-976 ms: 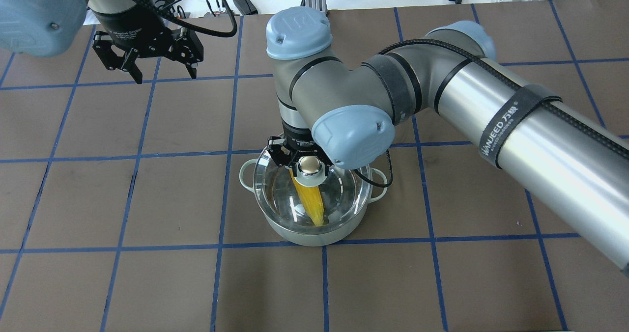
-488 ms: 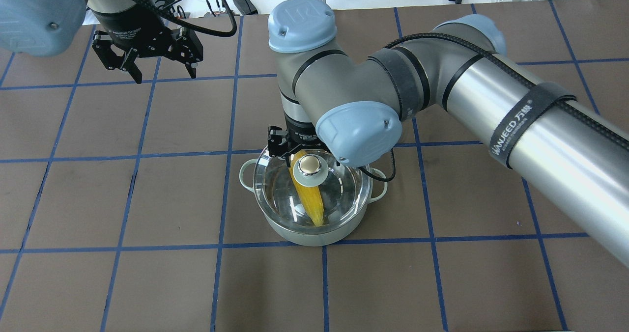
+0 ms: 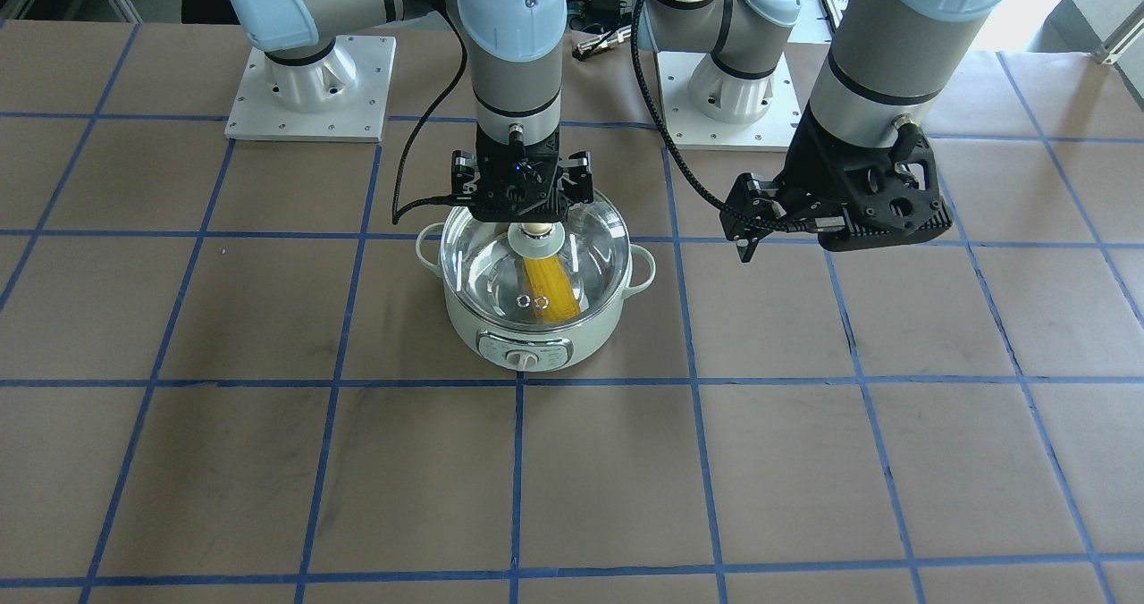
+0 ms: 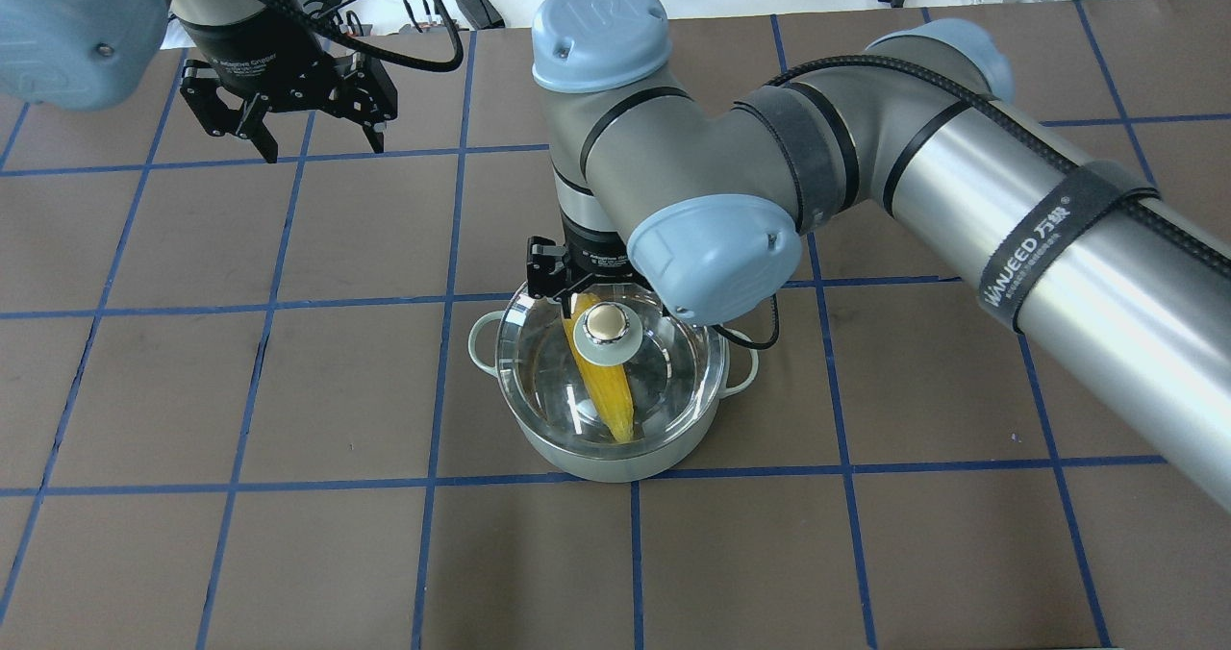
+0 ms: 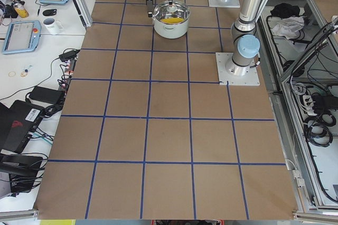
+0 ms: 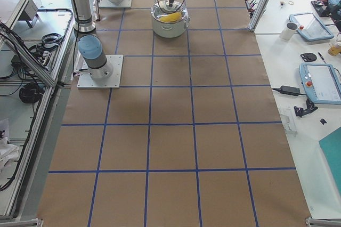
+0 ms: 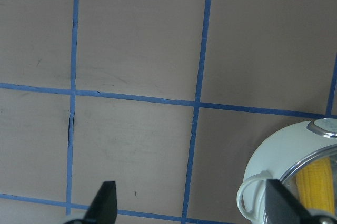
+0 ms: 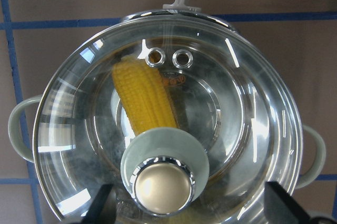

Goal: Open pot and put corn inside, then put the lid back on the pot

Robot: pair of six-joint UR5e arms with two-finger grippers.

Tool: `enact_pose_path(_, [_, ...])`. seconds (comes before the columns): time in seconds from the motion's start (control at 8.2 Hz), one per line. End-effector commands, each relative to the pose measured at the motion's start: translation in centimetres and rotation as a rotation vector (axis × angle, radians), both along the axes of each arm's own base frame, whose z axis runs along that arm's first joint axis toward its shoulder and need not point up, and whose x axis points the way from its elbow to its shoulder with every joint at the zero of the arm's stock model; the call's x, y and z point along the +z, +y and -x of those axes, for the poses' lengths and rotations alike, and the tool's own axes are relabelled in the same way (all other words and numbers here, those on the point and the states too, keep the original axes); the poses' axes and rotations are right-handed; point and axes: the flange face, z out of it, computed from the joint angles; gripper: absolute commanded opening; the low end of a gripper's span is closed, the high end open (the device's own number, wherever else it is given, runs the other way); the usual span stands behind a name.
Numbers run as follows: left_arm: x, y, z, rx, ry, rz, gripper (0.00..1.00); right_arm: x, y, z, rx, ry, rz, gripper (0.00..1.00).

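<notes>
The pale mint-green pot [image 4: 577,460] stands on the table near the middle, its white dial [image 3: 527,360] facing away from the robot. The clear glass lid [image 4: 673,366] sits on the pot, with its metal-capped knob [image 4: 604,323] on top. The yellow corn [image 4: 608,395] lies inside the pot under the glass and also shows in the right wrist view [image 8: 142,95]. My right gripper [image 3: 523,211] hovers just above the knob, open and empty, fingers spread wide to either side [image 8: 190,205]. My left gripper [image 4: 317,136] is open and empty, well off to the pot's far left.
The table is brown paper with a grid of blue tape lines [image 4: 442,294]. Cables and small devices [image 4: 462,6] lie beyond the far edge. The arm bases [image 3: 308,86] stand on the robot's side of the table.
My right gripper has lifted up and away from the lid's knob. The lid stays seated on the pot with the corn inside. The left arm has not moved.
</notes>
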Motion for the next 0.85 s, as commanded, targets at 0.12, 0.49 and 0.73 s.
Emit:
enact_pose_path(0.12, [0.0,0.0,0.0,0.0,0.0,0.0,1.0,6.8,-2.4,11.6,-0.023,-0.004,0.036,1.0])
enact_pose_path(0.49, [0.0,-0.1,0.0,0.001,0.0,0.0,1.0,10.9,-3.1,22.5,0.0,-0.023,0.065,1.0])
enact_pose_path(0.73, [0.1,0.0,0.0,0.001,0.0,0.002,1.0,10.8,-3.1,22.5,0.003,-0.02,0.062,1.0])
